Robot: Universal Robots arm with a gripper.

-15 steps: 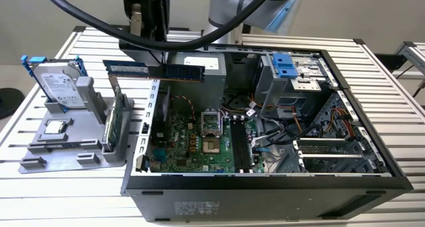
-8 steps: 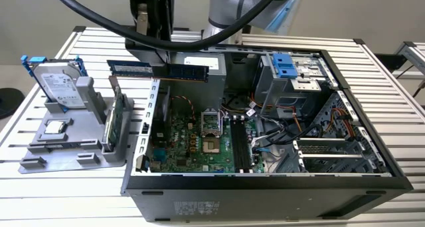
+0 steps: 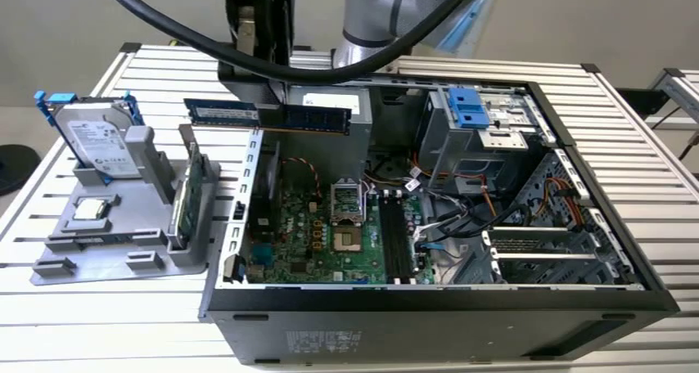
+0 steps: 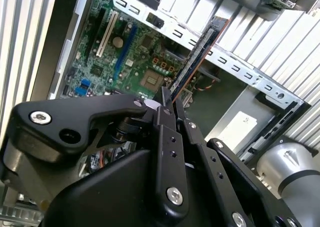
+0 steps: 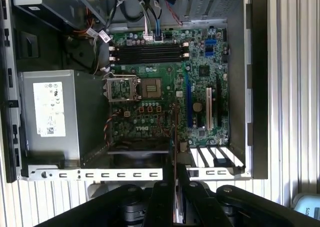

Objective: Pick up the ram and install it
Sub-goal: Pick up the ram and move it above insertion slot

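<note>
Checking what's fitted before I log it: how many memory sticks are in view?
1. The memory stick is clamped in the gripper, above the open computer case. The motherboard's memory slots look empty; none seems hidden.

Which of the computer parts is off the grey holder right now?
The ram: the slim dark stick clamped in the gripper. The hard drive and green card sit upright in the grey holder.
</note>
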